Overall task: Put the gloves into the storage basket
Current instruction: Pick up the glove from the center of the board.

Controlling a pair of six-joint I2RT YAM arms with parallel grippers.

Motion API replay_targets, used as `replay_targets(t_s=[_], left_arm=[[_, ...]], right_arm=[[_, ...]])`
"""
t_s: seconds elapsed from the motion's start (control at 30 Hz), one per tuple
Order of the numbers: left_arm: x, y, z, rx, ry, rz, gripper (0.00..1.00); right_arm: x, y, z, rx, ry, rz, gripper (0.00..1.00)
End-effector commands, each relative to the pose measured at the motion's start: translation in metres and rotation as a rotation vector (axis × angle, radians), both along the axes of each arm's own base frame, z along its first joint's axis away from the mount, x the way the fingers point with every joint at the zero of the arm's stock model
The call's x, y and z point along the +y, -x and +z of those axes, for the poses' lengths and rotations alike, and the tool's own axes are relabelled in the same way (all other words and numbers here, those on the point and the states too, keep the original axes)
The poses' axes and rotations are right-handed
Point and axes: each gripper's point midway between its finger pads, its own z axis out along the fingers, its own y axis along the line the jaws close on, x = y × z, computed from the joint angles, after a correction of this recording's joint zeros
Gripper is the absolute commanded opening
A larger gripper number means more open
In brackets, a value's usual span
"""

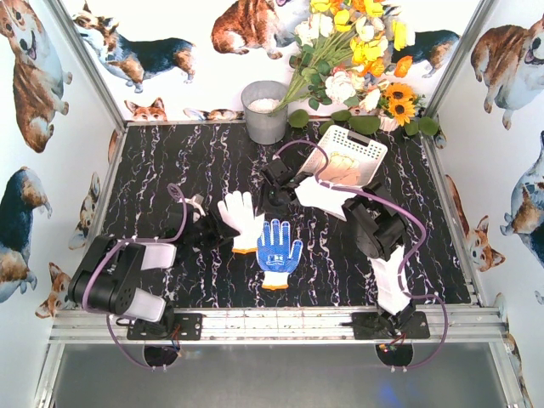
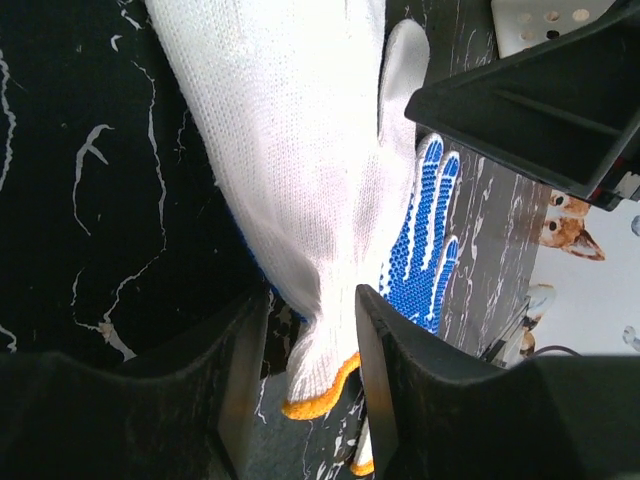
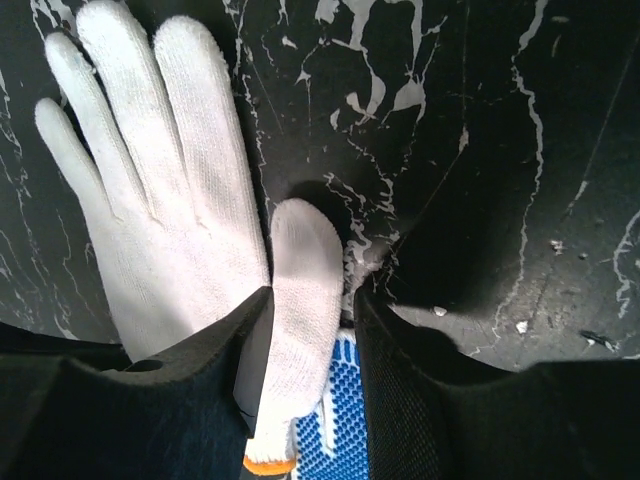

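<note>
Nearest the arm bases, the left claw (image 2: 310, 295) is sitting low over the white glove (image 1: 240, 217), its jaws standing partly apart on either side of the orange cuff (image 2: 320, 390). Whether they are already pinching the knit or only bracketing it, I cannot tell. Just beside that glove, on the right arm's side, the blue dotted glove (image 1: 279, 248) is lying flat on the desk (image 1: 170, 170) with the white glove's thumb side touching it.

The white glove's long axis is running near to far, with the cuff pointing at the arm bases and the fingers pointing at the back wall. So the left claw is meeting it at the near end, roughly across its length.

Further up, the right claw (image 3: 312, 295) is hanging over the same glove. Its jaws are partly open astride the thumb (image 3: 305, 260), with bare desk showing beside the thumb, so it is holding nothing.

Beyond both, to the far right, the storage basket (image 1: 367, 140) is sitting tilted with a cream glove (image 1: 340, 166) inside. The basket is lying up and right of the white glove, nearer the right arm, so the coming carry is probably turning on that diagonal. A grey bucket (image 1: 265, 110) and flowers (image 1: 357, 42) are standing at the back.
</note>
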Motion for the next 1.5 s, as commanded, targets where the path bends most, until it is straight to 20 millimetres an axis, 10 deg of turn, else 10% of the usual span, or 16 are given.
replay_targets(t_s=[0.0, 0.33, 0.47, 0.6, 0.9, 1.27, 1.47], left_arm=[[-0.002, 0.0, -0.007, 0.011, -0.004, -0.014, 0.34], [-0.003, -0.005, 0.002, -0.006, 0.013, 0.014, 0.13], [-0.003, -0.012, 0.02, -0.037, 0.034, 0.037, 0.03], [-0.003, -0.015, 0.037, -0.06, 0.048, 0.054, 0.0], [-0.024, -0.019, 0.064, -0.079, 0.128, 0.035, 0.0], [-0.099, -0.013, 0.067, -0.047, 0.208, -0.061, 0.0], [-0.109, 0.001, 0.055, -0.014, 0.182, -0.075, 0.0]], right_arm=[[0.013, -0.006, 0.002, 0.0, -0.035, 0.022, 0.4], [0.044, 0.014, 0.006, 0.089, -0.217, 0.058, 0.22], [0.056, 0.011, 0.029, 0.066, -0.278, 0.091, 0.0], [0.057, 0.007, 0.058, 0.014, -0.302, 0.113, 0.0], [0.012, 0.004, 0.092, -0.059, -0.231, 0.086, 0.0], [-0.069, 0.022, 0.08, 0.002, -0.069, 0.043, 0.0], [-0.091, 0.041, 0.079, 0.013, -0.028, 0.04, 0.0]])
